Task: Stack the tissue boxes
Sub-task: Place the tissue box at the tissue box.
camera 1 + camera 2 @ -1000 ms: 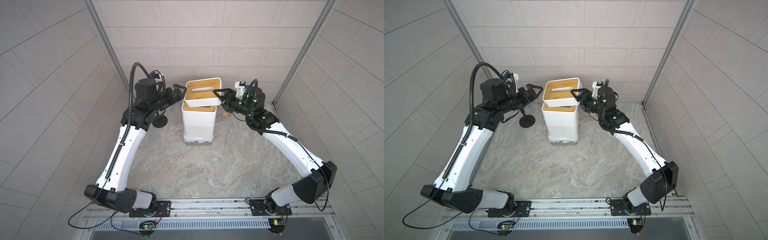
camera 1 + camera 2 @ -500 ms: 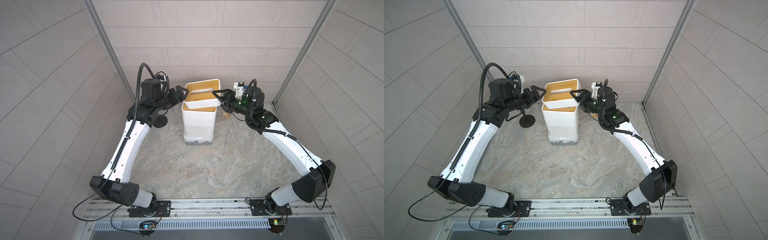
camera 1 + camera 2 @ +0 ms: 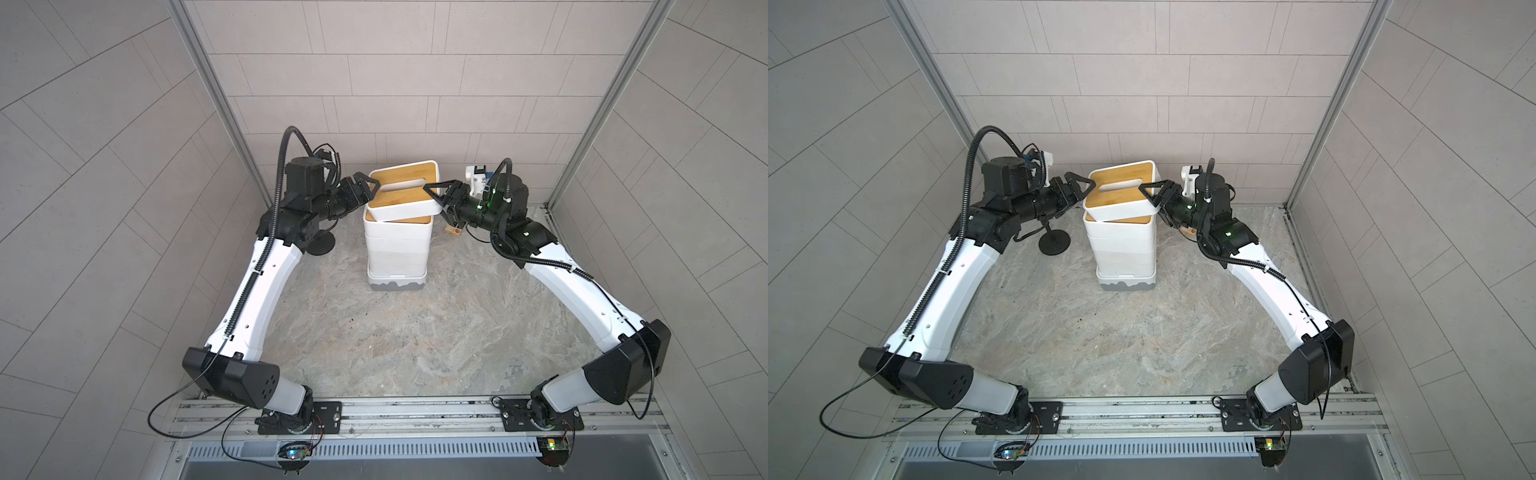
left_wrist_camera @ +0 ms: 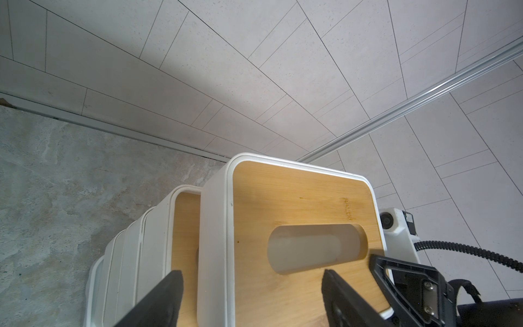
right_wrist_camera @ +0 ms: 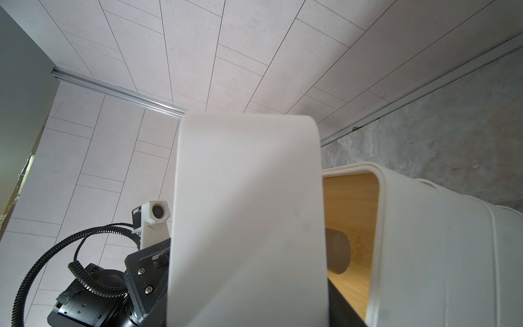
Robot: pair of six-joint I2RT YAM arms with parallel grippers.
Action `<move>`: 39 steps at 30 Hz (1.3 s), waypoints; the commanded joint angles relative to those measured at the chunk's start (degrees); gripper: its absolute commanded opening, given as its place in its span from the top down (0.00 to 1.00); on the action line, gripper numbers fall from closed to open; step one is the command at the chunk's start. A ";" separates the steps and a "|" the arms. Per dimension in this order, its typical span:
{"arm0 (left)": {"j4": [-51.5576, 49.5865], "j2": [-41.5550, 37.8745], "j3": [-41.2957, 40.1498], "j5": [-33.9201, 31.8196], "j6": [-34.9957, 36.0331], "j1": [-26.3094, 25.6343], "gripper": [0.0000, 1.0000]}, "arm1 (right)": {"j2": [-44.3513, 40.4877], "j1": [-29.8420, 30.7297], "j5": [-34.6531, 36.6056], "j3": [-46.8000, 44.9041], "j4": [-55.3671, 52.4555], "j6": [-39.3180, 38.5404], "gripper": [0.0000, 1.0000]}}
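Observation:
Several white tissue boxes stand stacked (image 3: 397, 249) (image 3: 1123, 249) at the back middle of the table, the lowest with a grey wavy base (image 3: 397, 286). A bamboo-topped tissue box (image 3: 405, 193) (image 3: 1121, 191) lies tilted on top, out of line with the lid below it (image 4: 185, 226). My right gripper (image 3: 434, 199) (image 3: 1150, 195) is shut on its right end, one finger on the lid by the slot. My left gripper (image 3: 372, 191) (image 4: 252, 273) is open and straddles its left end, with a gap at the lower finger. In the right wrist view the box's white wall (image 5: 249, 212) hides most of the jaws.
A black round-footed stand (image 3: 322, 245) (image 3: 1054, 243) sits left of the stack under my left arm. A small wooden block (image 3: 453, 230) lies on the table right of the stack, beneath my right wrist. The tiled back wall is close behind the stack.
My left arm has swung right, bringing its jaws around the top box's left end and narrowing them. The top box has sunk slightly onto the stack. My right gripper keeps its hold.

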 commanded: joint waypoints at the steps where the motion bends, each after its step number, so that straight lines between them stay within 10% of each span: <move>1: 0.80 0.80 2.33 1.20 0.19 -0.44 0.18 | 0.28 -0.23 -2.37 3.47 2.28 -0.45 0.56; 39: -8.83 8.17 9.81 -3.08 6.49 -3.29 0.32 | 1.12 -2.67 -6.52 12.69 -24.59 -18.40 0.14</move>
